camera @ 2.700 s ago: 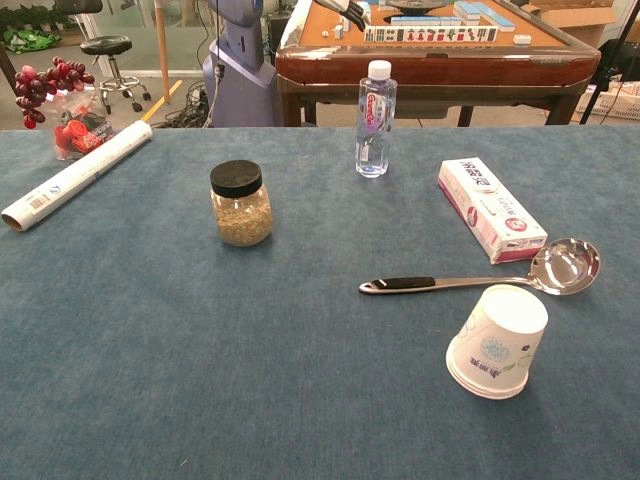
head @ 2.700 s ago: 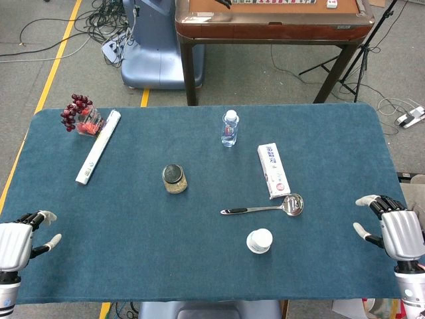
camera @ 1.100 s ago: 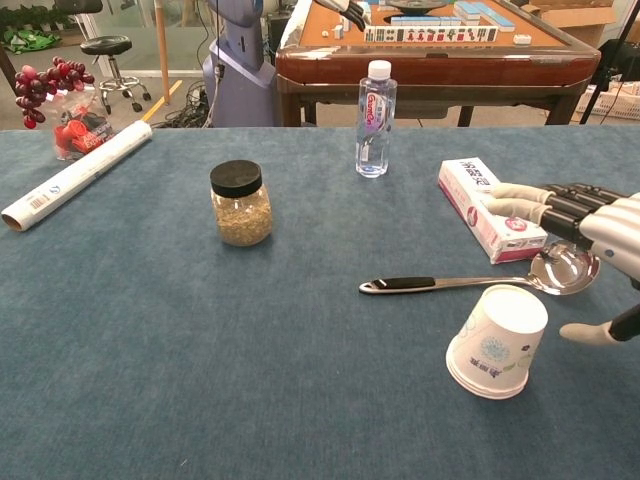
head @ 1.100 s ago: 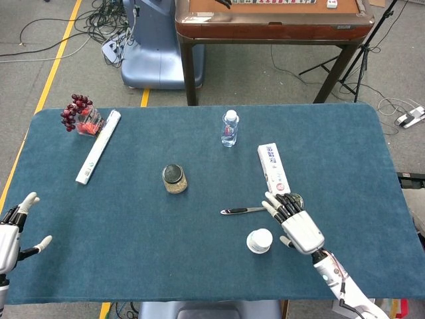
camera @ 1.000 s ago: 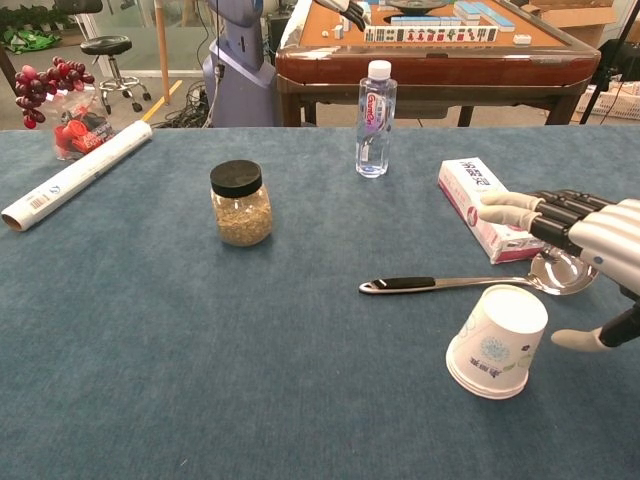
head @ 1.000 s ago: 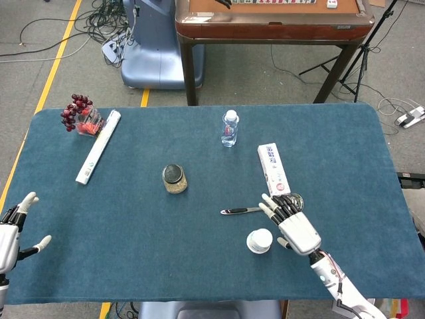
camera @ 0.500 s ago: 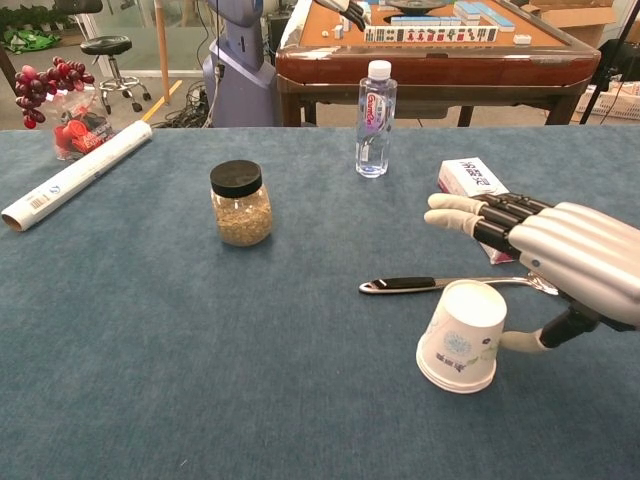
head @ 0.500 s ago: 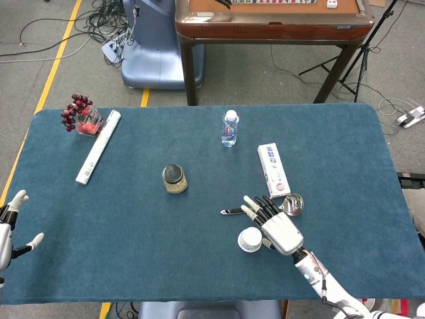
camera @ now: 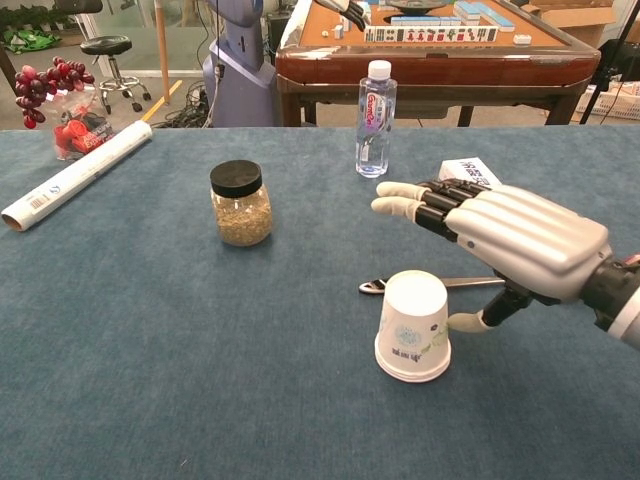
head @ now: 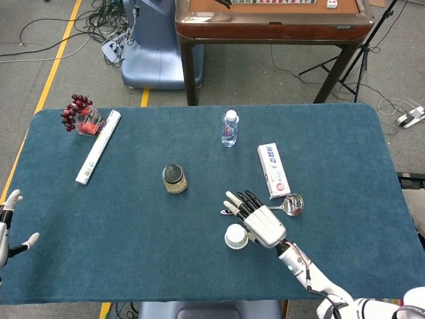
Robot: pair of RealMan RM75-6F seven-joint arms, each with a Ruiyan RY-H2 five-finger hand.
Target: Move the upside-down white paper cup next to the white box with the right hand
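Chest view, nearest first: the upside-down white paper cup (camera: pixel 412 327) stands mouth-down on the blue table (camera: pixel 150 380), upright or nearly so, with the right hand (camera: pixel 500 235) just beside it on the robot's right. That hand is unclenched and grasps nothing: the fingers (camera: pixel 400 210) are stretched flat and forward above and beyond the cup, and only the thumb reaches down to the cup's lower wall, touching it or very nearly. Judgement on the step in hand: this is a push to the left. To do it well the thumb needs to stay low on the cup's wall, pushing gently, since thin paper will likely dent or tip if pushed hard. The slide should keep clear of the ladle (head: pixel 290 205), whose handle lies just behind the cup. Head view confirms the layout: cup (head: pixel 236 236) at the hand's (head: pixel 262 222) left edge, ladle beyond, then the white box (head: pixel 273 170) further back and to the right, well apart from the cup. The left hand (head: pixel 5 229) sits spread and empty at the table's left edge.
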